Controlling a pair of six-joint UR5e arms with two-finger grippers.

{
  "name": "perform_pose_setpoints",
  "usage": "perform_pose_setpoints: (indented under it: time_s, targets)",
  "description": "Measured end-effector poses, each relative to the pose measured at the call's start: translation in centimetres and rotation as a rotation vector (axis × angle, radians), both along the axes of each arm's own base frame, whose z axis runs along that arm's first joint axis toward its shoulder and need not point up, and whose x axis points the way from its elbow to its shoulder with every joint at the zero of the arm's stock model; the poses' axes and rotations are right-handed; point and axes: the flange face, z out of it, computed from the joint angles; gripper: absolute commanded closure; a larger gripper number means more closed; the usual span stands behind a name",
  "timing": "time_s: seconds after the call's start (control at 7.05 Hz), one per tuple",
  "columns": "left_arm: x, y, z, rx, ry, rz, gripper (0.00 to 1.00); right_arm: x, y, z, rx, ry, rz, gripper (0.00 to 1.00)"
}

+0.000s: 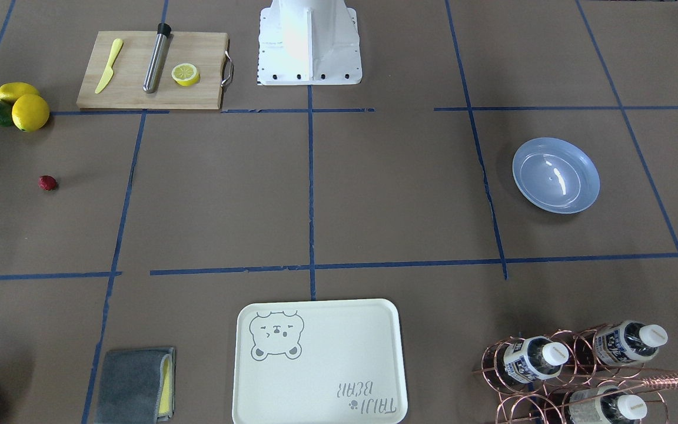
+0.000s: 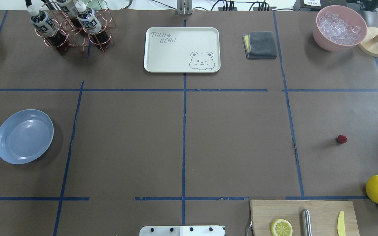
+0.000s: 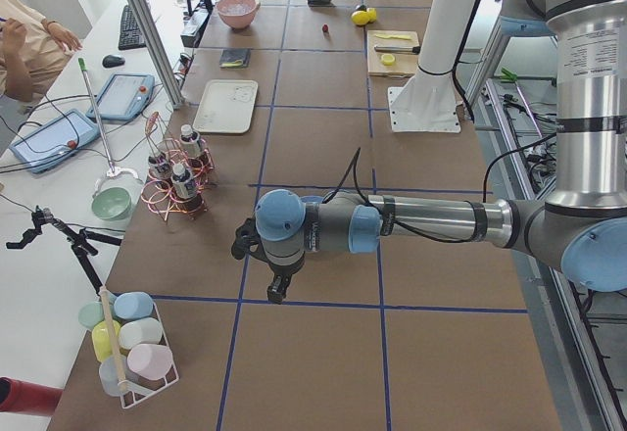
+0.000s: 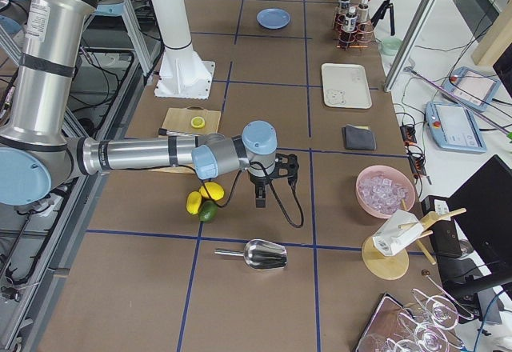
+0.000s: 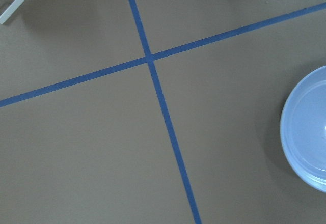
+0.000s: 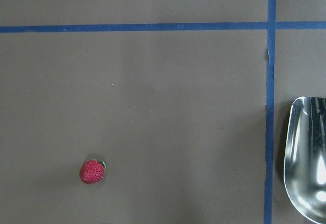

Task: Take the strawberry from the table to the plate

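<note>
Strawberry is seen lying alone on the table, in a taped square toward the robot's right end. It is well apart from the pale blue plate at the left end.

Neither arm is caught by the overhead or front cameras. Both are shown only from the table's ends, where the right gripper is held over the paper near the lemons and the left gripper is pointed down over a tape line. Both sets of fingers are spread.

A metal scoop is picked up by the right wrist camera, across a tape line from the berry, but lies outside the overhead view. Only the plate's edge is caught by the left wrist camera.

The surface is brown paper gridded with blue tape, and bare paper is seen across the middle squares. A bear tray, a bottle rack and a bowl of ice are ranged along the far edge. A cutting board is set at the near edge. A seated person is shown at a side bench.
</note>
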Motion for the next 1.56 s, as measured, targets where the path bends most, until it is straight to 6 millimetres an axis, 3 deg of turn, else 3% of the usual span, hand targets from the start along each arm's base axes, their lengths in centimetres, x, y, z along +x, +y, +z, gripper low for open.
perform_pose_setpoints:
  time_s: [0.28, 0.85, 1.28, 1.56]
  targets:
    - [5.1, -0.6, -0.4, 0.034, 0.061, 0.077, 0.00, 0.0, 0.3, 0.2, -0.001, -0.004, 0.000, 0.00]
    - [17.0, 0.0, 2.5, -0.018, 0.062, 0.107, 0.00, -0.1, 0.8, 0.3, -0.016, -0.031, -0.009, 0.00]
    - [22.7, 0.9, 2.6, -0.085, -0.022, 0.005, 0.09, -0.2, 0.9, 0.3, -0.017, -0.033, -0.010, 0.00]
    - [24.4, 1.4, 2.7, -0.092, -0.040, 0.008, 0.18, -0.2, 0.9, 0.3, -0.017, -0.033, -0.010, 0.00]
